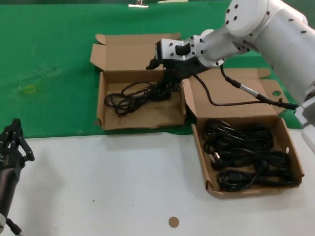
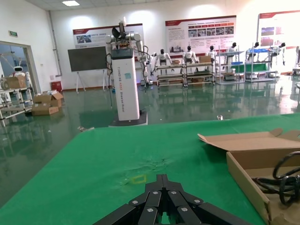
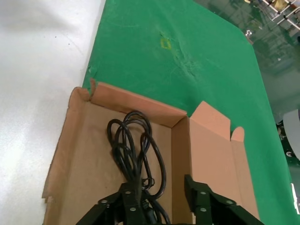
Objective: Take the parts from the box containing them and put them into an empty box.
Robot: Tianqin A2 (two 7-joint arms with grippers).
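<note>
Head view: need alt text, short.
The right gripper reaches into the squarely set cardboard box on the green mat, at one black coiled power cord lying inside. Beside it, a skewed shallower box holds several more cords. The left gripper waits at the white table's near left edge.

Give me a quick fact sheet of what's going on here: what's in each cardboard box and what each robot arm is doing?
Squarely set box: on the green mat, one black cord inside
Skewed box: on the robot's right, several coiled black cords inside
Right tool: reaching into the squarely set box, at the end of the cord; fingers spread
Left tool: parked low at the robot's left over the white table, fingers together
Background: small round disc on the white table
</note>
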